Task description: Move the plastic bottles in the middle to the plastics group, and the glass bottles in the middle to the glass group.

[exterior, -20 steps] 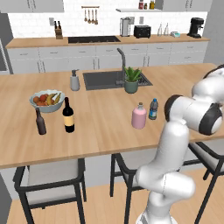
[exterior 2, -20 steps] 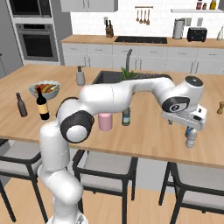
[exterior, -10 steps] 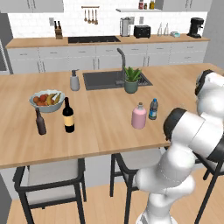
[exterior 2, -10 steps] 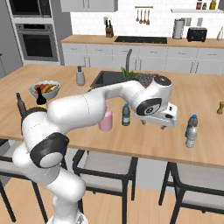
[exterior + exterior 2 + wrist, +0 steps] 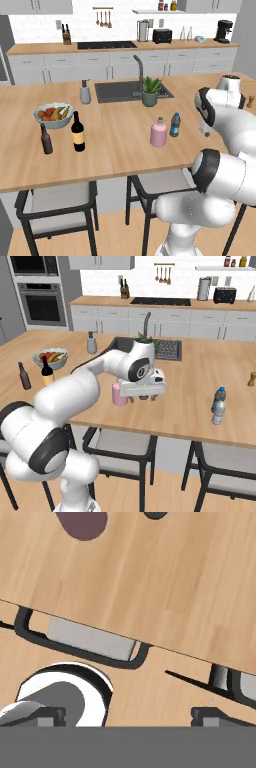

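Wooden island (image 5: 210, 376) | pincer (image 5: 142, 398) open, seemingly well clear of pink bottle (image 5: 119, 396)

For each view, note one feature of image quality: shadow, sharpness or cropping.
Left base view: even, soft light; the wine bottle casts barely any shadow on the counter. Right base view: the small water bottle looks soft-edged. Hand view: the pink bottle is cropped by the top edge.
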Controlling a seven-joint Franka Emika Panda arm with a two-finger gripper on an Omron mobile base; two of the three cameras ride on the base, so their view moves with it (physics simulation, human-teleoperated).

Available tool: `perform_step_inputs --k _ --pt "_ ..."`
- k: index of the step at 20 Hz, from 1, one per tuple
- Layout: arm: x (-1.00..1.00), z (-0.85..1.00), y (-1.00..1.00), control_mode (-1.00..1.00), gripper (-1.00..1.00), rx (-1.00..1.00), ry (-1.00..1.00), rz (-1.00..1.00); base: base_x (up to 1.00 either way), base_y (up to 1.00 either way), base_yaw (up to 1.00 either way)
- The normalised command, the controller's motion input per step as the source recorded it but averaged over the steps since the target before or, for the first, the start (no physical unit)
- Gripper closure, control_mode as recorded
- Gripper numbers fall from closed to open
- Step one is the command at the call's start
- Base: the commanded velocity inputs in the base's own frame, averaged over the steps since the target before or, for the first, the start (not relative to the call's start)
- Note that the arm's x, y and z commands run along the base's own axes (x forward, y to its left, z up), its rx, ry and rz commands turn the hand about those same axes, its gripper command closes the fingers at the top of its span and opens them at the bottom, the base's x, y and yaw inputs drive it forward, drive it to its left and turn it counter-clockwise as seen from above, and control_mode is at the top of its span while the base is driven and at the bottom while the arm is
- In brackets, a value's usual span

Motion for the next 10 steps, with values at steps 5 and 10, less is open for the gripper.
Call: perform_step_inputs --k 5,10 --pt "0.05 0.00 1.00 -1.00 -1.00 -0.11 0.39 0.48 0.00 0.00 0.00" --pt "0.13 -0.09 1.00 -1.00 -1.00 -0.03 0.23 0.53 0.00 0.00 0.00"
